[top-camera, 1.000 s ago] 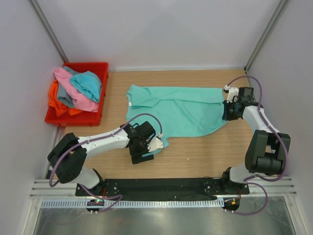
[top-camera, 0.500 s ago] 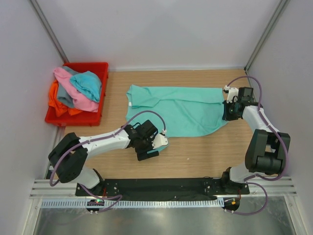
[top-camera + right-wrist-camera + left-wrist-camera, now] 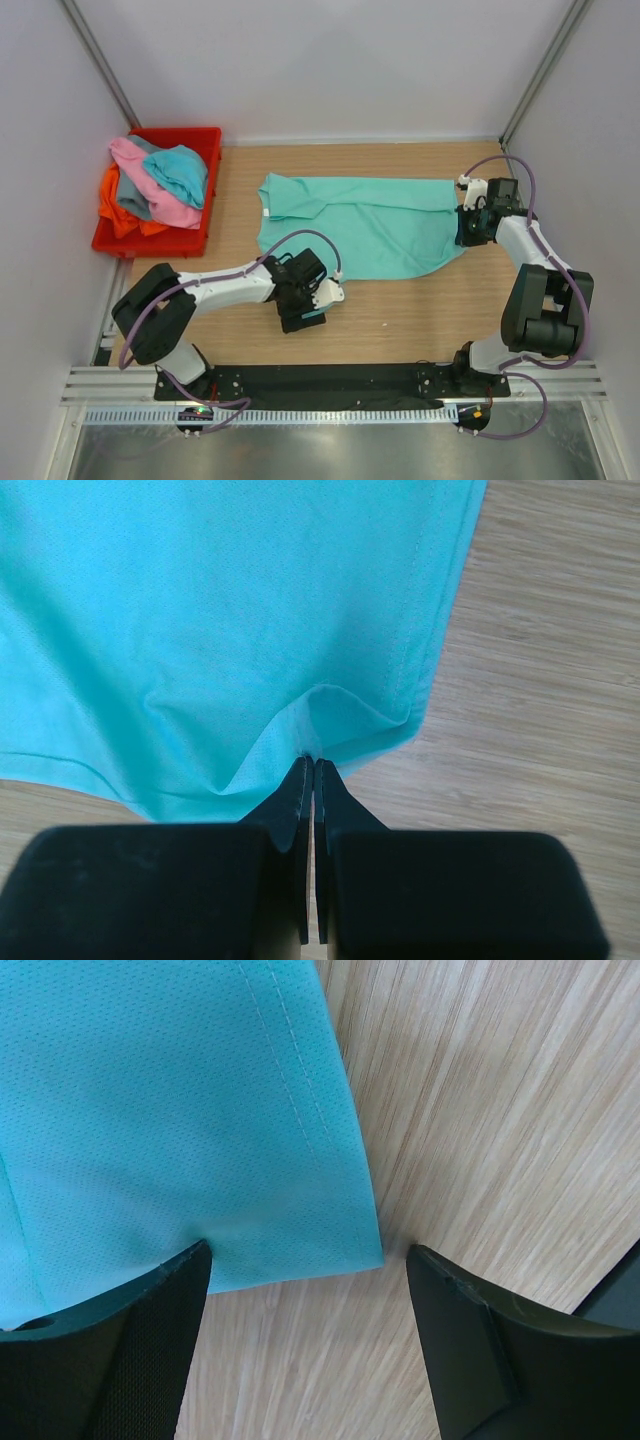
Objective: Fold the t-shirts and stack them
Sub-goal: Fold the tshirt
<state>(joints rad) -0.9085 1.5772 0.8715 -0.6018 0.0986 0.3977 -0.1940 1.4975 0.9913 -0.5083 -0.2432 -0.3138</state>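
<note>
Your mint shirt lay spread on the table, mostly smooth, collar to the left. Your right gripper was clenched on its right edge, raising a small pucker. Your left gripper gaped wide over a near hem corner, grasping nothing.

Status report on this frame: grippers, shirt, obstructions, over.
Left gripper open over mint green t-shirt near corner. Right gripper shut on its right edge. Shirt spread out, far side folded in. Nothing in the way.
</note>
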